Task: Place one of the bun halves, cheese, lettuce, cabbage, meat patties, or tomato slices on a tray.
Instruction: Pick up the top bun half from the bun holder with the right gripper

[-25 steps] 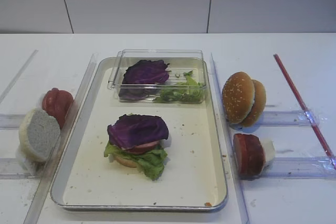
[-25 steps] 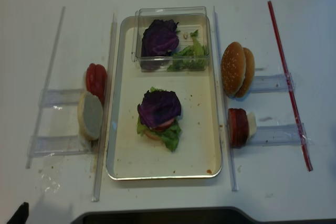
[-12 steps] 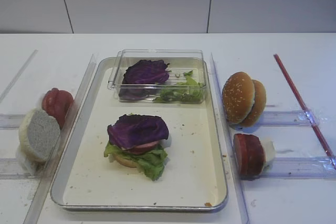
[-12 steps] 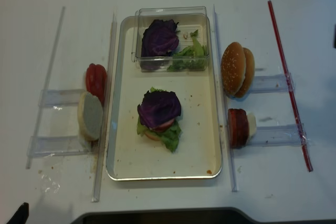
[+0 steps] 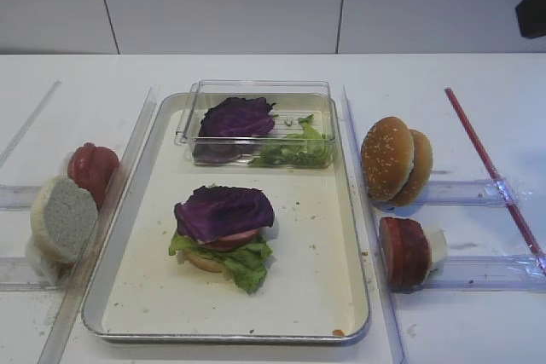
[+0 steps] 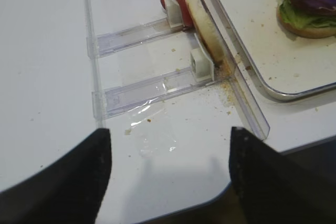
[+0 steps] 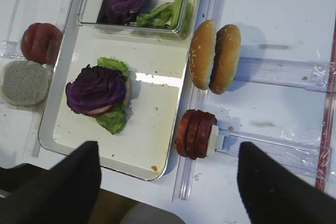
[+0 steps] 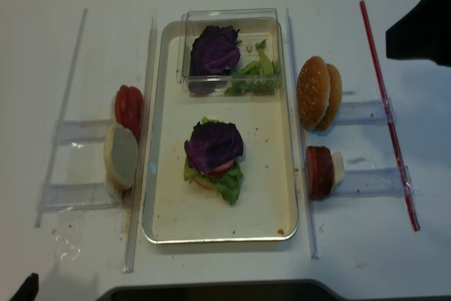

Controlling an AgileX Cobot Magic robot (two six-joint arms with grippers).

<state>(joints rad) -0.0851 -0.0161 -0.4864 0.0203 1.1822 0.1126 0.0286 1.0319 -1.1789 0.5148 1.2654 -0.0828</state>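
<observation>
In the front high view, the tray [image 5: 320, 287] holds a half-built stack: lettuce [image 5: 245, 263] under a tomato slice, cabbage [image 5: 223, 210] on top, so the step in hand is likely fetching a bun top. The sesame bun top [image 5: 386, 158] stands on edge in its rack right of the tray. In the right wrist view, the right gripper [image 7: 168, 179] hangs high with both fingers spread wide, empty, over the tray's near rim and the tomato slices [image 7: 196, 134]. The left wrist view shows the left gripper [image 6: 169, 170] also spread and empty above bare table beside the pale bun half [image 6: 202, 33]. The overhead view shows clear table around the bun; the next move calls for descending past the rack rail and tray edge.
</observation>
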